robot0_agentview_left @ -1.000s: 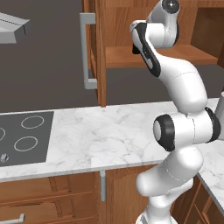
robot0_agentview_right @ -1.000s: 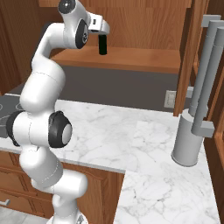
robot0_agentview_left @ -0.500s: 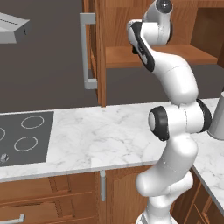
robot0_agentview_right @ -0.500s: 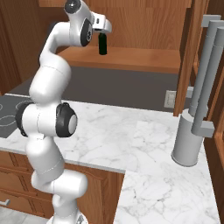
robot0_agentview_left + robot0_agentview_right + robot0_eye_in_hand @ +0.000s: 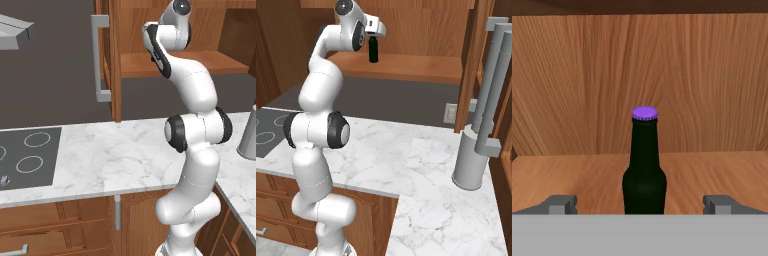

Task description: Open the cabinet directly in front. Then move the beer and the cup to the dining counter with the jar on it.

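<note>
The cabinet (image 5: 406,66) stands open, its wooden shelf (image 5: 200,62) bare on the right. On that shelf the beer (image 5: 644,165) stands upright: a dark bottle with a purple cap, also seen as the beer (image 5: 373,50) from the right base. My gripper (image 5: 641,205) is open, one fingertip on each side of the bottle's upper part with wide gaps, touching nothing. From the right base, the gripper (image 5: 376,33) hovers at the bottle's neck. The yellow cup, the dining counter and the jar are out of view.
The left cabinet door (image 5: 107,55) hangs open with its grey bar handle (image 5: 100,60); the right door's handle (image 5: 493,80) juts out. A tall grey cylinder (image 5: 471,160) stands on the marble worktop (image 5: 125,155). A black cooktop (image 5: 27,160) lies at the left.
The arm has straightened upward and its hand has pushed a little further into the cabinet toward the bottle. The beer has stayed in place.
</note>
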Robot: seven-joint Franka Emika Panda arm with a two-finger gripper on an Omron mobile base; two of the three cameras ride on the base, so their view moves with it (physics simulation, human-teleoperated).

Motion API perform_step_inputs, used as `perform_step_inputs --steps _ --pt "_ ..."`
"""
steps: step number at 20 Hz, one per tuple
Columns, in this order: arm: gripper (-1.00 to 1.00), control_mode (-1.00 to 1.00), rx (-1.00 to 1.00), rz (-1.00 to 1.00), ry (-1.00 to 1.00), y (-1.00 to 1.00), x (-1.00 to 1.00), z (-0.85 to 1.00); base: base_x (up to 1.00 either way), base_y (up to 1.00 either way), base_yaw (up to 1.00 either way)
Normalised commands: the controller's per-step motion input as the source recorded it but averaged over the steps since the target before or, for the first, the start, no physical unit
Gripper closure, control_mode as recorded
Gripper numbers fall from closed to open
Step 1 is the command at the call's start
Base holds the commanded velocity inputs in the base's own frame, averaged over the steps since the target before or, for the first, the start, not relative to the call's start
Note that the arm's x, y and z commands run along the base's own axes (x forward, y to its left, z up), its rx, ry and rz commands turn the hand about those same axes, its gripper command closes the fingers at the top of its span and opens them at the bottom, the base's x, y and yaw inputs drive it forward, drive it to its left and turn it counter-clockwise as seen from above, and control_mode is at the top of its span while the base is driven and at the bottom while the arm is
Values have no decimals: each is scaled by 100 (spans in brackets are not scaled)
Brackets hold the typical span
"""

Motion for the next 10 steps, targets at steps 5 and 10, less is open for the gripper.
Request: perform_step_inputs --steps 5,10 --pt "-100 -100 0 0 0 0 26 -8 0 0 0" --pt "-100 -100 0 0 0 0 19 -7 0 0 0"
